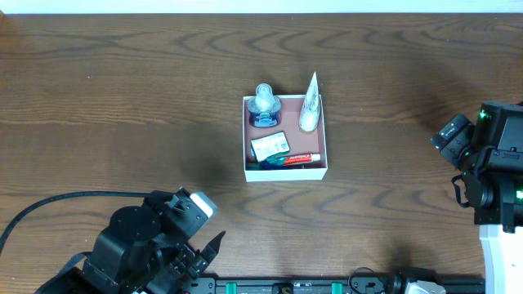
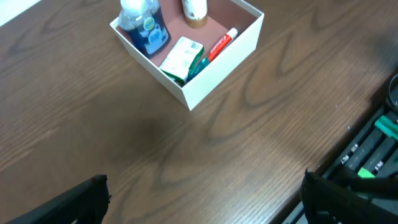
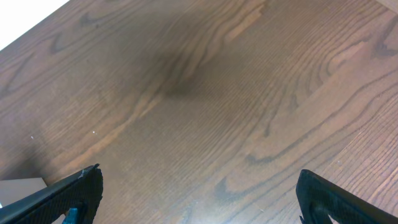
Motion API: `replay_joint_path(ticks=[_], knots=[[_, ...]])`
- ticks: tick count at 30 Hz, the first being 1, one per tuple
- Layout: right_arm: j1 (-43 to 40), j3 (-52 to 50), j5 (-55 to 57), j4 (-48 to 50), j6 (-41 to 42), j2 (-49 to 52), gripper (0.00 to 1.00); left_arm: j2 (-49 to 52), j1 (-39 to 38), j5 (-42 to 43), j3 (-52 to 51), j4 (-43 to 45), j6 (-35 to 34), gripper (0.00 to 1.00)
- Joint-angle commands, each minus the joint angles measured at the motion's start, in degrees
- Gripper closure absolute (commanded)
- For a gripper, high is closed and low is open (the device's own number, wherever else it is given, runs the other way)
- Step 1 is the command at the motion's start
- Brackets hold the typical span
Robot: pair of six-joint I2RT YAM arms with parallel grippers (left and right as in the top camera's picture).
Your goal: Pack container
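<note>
The container [image 1: 285, 173] is a shallow square box with white walls and a pink-brown inside, at the table's middle. In it are a blue bottle [image 1: 264, 106], a white tube [image 1: 310, 104], a green and white packet [image 1: 270, 146] and a red and white toothpaste tube [image 1: 292, 159]. It also shows in the left wrist view [image 2: 214, 78] with the bottle [image 2: 144, 28], packet [image 2: 182, 57] and toothpaste [image 2: 222, 44]. My left gripper [image 2: 202, 199] is open and empty near the front edge, left of the box. My right gripper [image 3: 198, 193] is open and empty over bare wood at the right.
The dark wooden table [image 1: 122, 106] spreads around the box. A black cable [image 1: 49, 204] runs at the front left. A black rail with green parts [image 2: 373, 149] lies along the front edge.
</note>
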Motion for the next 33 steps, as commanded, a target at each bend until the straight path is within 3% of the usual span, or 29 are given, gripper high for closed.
replay_joint_path(ticks=[1, 7, 16, 33], knots=[[-0.3, 0.3, 0.8, -0.1, 0.7, 0.0, 0.01, -0.6, 3.4, 0.8, -2.4, 1.8, -0.8, 0.02], [-0.3, 0.3, 0.8, -0.1, 0.7, 0.0, 0.01, -4.8, 16.3, 3.3, -11.5, 14.1, -0.8, 0.02], [-0.3, 0.3, 0.8, -0.1, 0.7, 0.0, 0.01, -20.4, 31.0, 8.1, -31.9, 41.1, -0.8, 0.02], [-0.3, 0.3, 0.8, -0.1, 0.7, 0.0, 0.01, -29.8, 34.0, 10.3, -51.6, 66.3, -0.9, 0.02]])
